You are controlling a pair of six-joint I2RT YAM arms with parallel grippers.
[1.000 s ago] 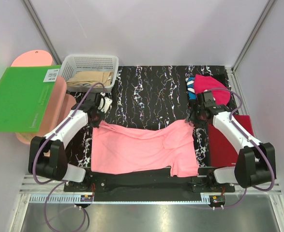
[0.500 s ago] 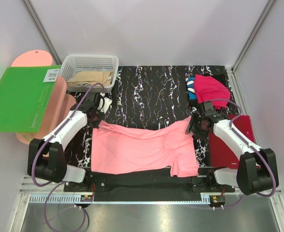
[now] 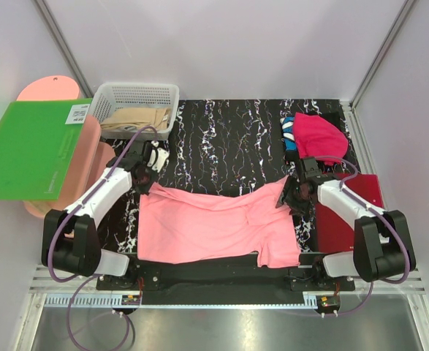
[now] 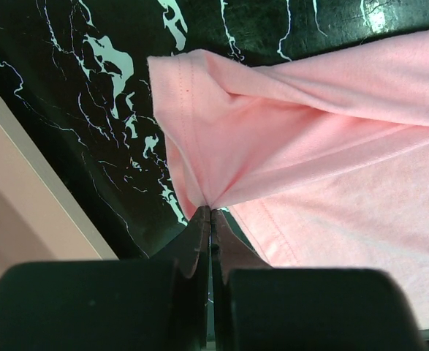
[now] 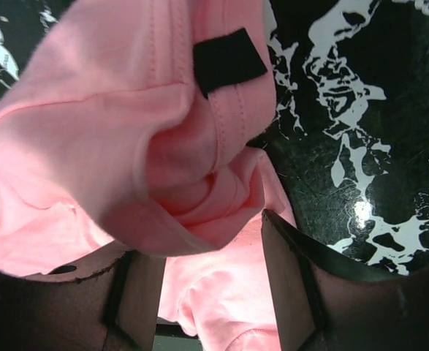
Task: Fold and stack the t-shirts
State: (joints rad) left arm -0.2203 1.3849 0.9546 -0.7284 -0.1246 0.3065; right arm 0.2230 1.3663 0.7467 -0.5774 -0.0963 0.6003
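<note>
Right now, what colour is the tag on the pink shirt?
Black tag, clearest in the right wrist view.

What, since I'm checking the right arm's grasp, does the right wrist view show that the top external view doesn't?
Only the right wrist: a black label by the stitched hem of the salmon-pink t-shirt, and the right gripper with its jaws apart and bunched cloth at their tips.
Only the top external: the magenta t-shirt, blue t-shirt, white basket, green board, dark-red board and left gripper.
Both: that salmon-pink t-shirt, the right gripper and the marbled table.
</note>
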